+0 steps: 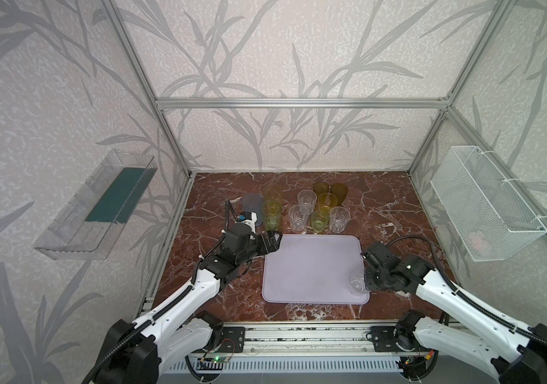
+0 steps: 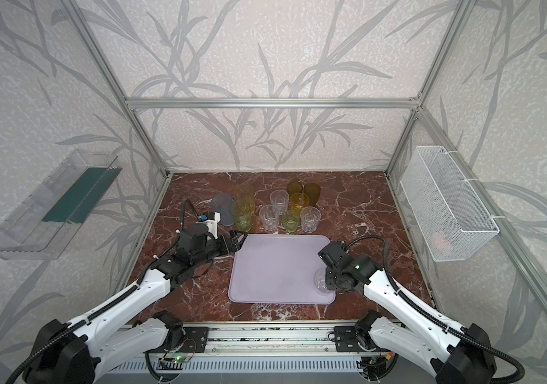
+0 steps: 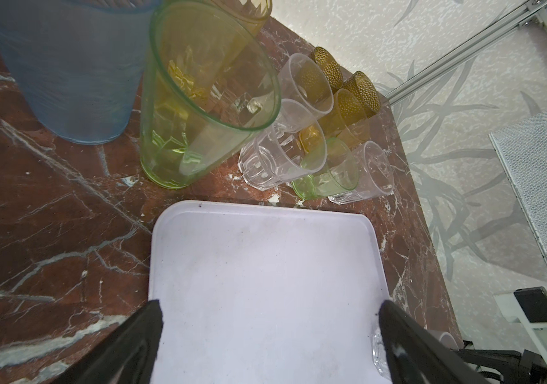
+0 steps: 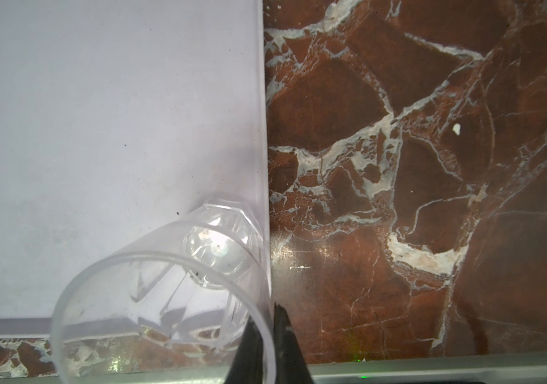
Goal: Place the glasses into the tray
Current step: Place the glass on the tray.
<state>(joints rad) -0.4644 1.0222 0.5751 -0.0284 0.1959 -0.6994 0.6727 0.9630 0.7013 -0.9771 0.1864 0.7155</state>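
Observation:
The pale lilac tray [image 1: 312,266] [image 2: 275,266] lies in the middle of the marble table. A short clear faceted glass [image 1: 356,282] [image 4: 165,292] stands with its base on the tray's near right corner, close to the rim. My right gripper [image 4: 265,316] is shut on this glass's rim, one finger inside and one outside. My left gripper [image 1: 273,241] [image 3: 269,306] is open and empty over the tray's far left corner. Behind the tray stand the other glasses: a tall blue-grey [image 1: 252,202], a tall green [image 1: 270,214], a tall yellow [image 1: 272,192], and several short ones around a short green [image 1: 319,221].
A clear plastic bin [image 1: 99,206] hangs on the left wall and a white wire basket [image 1: 485,202] on the right wall. The tall green glass [image 3: 199,99] stands just beyond the left gripper. Aluminium frame posts edge the table.

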